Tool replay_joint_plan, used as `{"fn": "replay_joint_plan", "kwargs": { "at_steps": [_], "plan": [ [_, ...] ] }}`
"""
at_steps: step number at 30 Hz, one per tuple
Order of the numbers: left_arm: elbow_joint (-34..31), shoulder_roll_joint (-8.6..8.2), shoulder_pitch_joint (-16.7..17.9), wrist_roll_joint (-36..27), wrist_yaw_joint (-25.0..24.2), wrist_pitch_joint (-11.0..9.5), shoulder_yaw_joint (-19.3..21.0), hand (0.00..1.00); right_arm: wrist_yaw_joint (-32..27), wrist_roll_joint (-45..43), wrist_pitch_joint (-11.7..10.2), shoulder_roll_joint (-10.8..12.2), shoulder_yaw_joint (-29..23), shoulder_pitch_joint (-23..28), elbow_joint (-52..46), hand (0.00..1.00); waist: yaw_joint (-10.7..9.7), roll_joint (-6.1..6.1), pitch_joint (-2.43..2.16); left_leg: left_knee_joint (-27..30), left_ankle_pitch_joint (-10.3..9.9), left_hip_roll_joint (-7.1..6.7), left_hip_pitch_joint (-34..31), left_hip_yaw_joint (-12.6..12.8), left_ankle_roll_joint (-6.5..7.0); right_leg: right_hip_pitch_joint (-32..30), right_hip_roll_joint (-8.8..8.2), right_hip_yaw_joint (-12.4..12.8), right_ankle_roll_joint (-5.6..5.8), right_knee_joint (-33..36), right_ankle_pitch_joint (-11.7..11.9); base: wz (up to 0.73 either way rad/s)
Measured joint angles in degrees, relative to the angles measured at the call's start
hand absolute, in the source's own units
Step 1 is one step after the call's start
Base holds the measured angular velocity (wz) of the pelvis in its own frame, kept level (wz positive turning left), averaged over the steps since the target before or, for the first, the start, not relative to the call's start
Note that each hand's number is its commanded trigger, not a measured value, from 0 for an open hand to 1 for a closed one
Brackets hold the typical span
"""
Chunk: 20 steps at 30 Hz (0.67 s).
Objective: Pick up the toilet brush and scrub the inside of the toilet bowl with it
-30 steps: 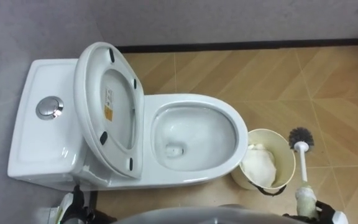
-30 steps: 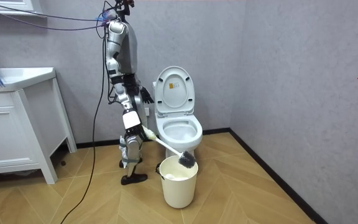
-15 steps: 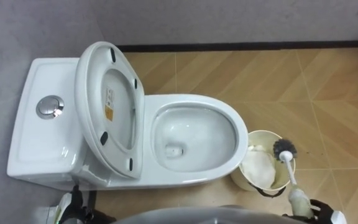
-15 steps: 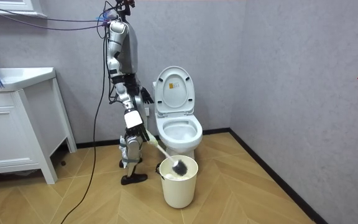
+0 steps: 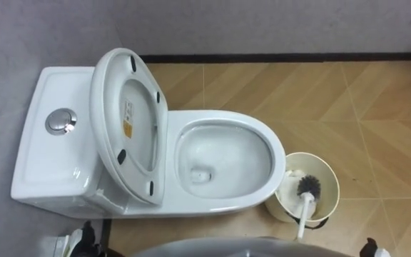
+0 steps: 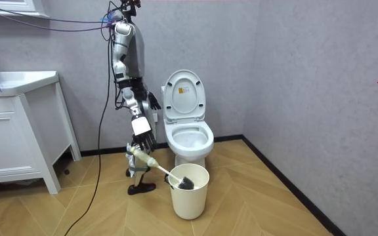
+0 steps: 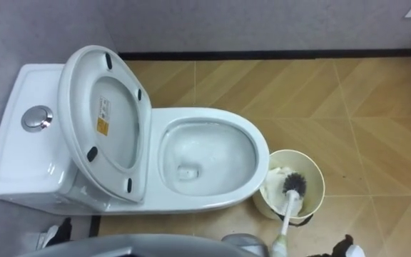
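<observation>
At 4 o'clock from the toilet bowl, just beside its front, stands a cream bin on the wood floor. The toilet brush rests head-down inside it, next to crumpled white paper. Its handle leans over the rim towards 6 o'clock. The seat and lid are raised against the cistern.

In the room view the right hand hangs at the handle's upper end. Whether its fingers hold the grip or merely hover over it cannot be told. The left hand sits at 7 o'clock, and the state of its fingers cannot be told either.

Probable hazards:
- The slanted handle could lever the light bin over.
- The handle could slide off the rim onto the floor if it is unsupported.
- A wet head lifted across the gap could drip.
</observation>
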Motion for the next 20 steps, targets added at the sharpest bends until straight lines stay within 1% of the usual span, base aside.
{"fn": "replay_joint_plan", "kwargs": {
  "at_steps": [3,9,12,15,17,20],
  "plan": [
    [0.4,0.0,0.0,0.0,0.0,0.3,0.0,0.0,1.1,0.3,1.1,0.0,0.0,-0.3,0.1,0.0,0.1,0.02,0.01,0.0,0.0,0.0,0.0,-0.1,0.0,0.0,0.0,0.0,0.01,0.2,0.0,0.0],
    [1.5,0.01,-0.1,0.1,-0.4,1.4,0.0,0.0,3.9,0.3,2.0,0.0,0.0,-0.7,0.6,0.0,-0.1,0.03,0.0,0.0,0.0,0.02,0.1,-0.2,0.01,0.0,-0.02,-0.1,0.01,0.2,0.0,0.0],
    [1.7,0.0,0.3,1.1,-1.5,2.5,0.1,0.0,5.8,0.3,2.9,0.0,0.0,-0.7,2.1,0.0,0.0,0.02,-0.01,0.0,0.0,0.02,0.1,-0.1,0.01,0.0,-0.04,-0.1,0.01,0.2,0.0,0.0],
    [1.8,-0.01,0.2,3.4,-2.0,3.9,0.1,0.0,8.8,0.6,4.6,0.0,0.1,-0.6,3.3,0.0,0.0,0.01,-0.05,0.0,0.0,0.01,0.1,-0.4,0.01,0.1,-0.07,-0.3,0.01,0.1,0.0,0.01],
    [1.8,-0.15,0.3,4.8,-2.5,4.6,0.2,0.0,10.8,1.1,5.0,0.0,0.2,-0.8,4.9,0.0,0.0,0.03,-0.09,0.1,0.0,0.01,0.1,-0.5,0.01,0.2,-0.09,-0.5,0.01,0.1,0.0,0.03],
    [1.7,-0.4,0.1,5.3,-2.8,4.8,1.0,0.0,14.2,3.2,6.3,0.0,1.0,-0.9,6.5,0.0,0.0,0.08,-0.1,0.1,0.0,0.0,0.0,-1.3,0.01,0.2,-0.1,-0.9,0.0,0.0,0.0,0.05]
  ]
}}
